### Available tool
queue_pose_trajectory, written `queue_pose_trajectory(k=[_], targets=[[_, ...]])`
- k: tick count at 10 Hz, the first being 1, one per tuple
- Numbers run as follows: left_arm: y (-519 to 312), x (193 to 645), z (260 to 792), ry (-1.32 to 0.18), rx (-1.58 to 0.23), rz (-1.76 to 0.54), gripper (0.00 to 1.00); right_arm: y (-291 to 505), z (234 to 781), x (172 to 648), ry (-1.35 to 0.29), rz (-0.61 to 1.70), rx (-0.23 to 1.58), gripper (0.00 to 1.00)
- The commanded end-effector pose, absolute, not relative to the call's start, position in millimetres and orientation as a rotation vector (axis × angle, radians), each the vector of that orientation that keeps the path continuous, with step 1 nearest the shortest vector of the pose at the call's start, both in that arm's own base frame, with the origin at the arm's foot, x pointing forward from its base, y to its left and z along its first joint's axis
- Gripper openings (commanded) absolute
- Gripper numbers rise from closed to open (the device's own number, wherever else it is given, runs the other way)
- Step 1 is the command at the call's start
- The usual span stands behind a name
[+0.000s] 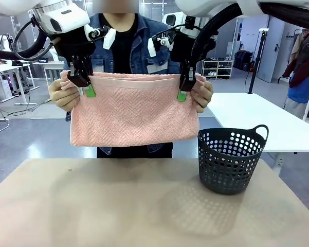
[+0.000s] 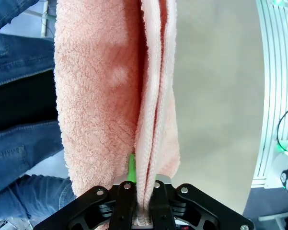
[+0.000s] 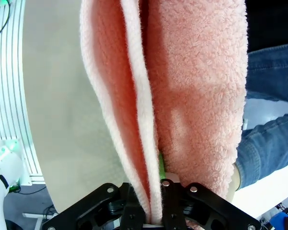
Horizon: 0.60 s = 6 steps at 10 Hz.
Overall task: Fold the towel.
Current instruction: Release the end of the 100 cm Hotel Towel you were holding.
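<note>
The salmon-pink towel (image 1: 133, 110) hangs folded double in the air above the far side of the table, its top edge level. My left gripper (image 1: 86, 88) is shut on the towel's top left corner, and my right gripper (image 1: 183, 91) is shut on the top right corner. The person's hands (image 1: 63, 96) (image 1: 203, 96) also hold both upper corners just outside my fingers. In the left wrist view the towel (image 2: 115, 91) runs up from between the black fingers, a green pad (image 2: 132, 172) pressed against it. The right wrist view has the towel (image 3: 182, 91) clamped the same way.
A dark perforated plastic basket (image 1: 231, 159) stands on the beige table (image 1: 118, 206) at the right, below the towel's right corner. The person in a denim jacket (image 1: 144, 49) stands behind the towel at the far edge. A white table (image 1: 262, 123) lies behind at right.
</note>
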<state>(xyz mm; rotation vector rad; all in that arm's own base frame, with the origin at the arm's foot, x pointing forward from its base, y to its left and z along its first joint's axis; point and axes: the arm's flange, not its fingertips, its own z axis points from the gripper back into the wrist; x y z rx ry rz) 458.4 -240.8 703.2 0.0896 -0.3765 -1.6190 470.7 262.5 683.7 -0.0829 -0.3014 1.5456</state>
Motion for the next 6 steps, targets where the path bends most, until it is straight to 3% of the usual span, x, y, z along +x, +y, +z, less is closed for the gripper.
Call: queue_pose_trajectory(k=[1, 2, 3, 4, 5, 6], targets=[[-240.1, 457.3, 703.7, -0.378, 0.100, -1.619, 0.30, 260.6, 685.0, 470.2, -0.302, 1.543, -0.077, 0.31], [-239.3, 456.8, 705.5, -0.382, 0.096, -1.612, 0.56, 260.0, 685.6, 469.4, -0.302, 1.546, -0.074, 0.58], [-238.1, 456.3, 709.1, -0.381, 0.086, -1.597, 0.33, 255.9, 689.4, 468.7, -0.316, 1.543, -0.072, 0.35], [-234.4, 453.5, 716.4, -0.393, 0.085, -1.583, 0.81, 250.6, 695.2, 466.4, -0.328, 1.534, -0.061, 0.85], [-230.4, 451.2, 724.9, -0.410, 0.077, -1.563, 0.58, 248.6, 702.8, 462.6, -0.332, 1.532, -0.069, 0.62], [-223.2, 450.0, 734.6, -0.404, 0.055, -1.496, 1.00, 247.3, 715.0, 454.9, -0.335, 1.527, -0.107, 1.00]])
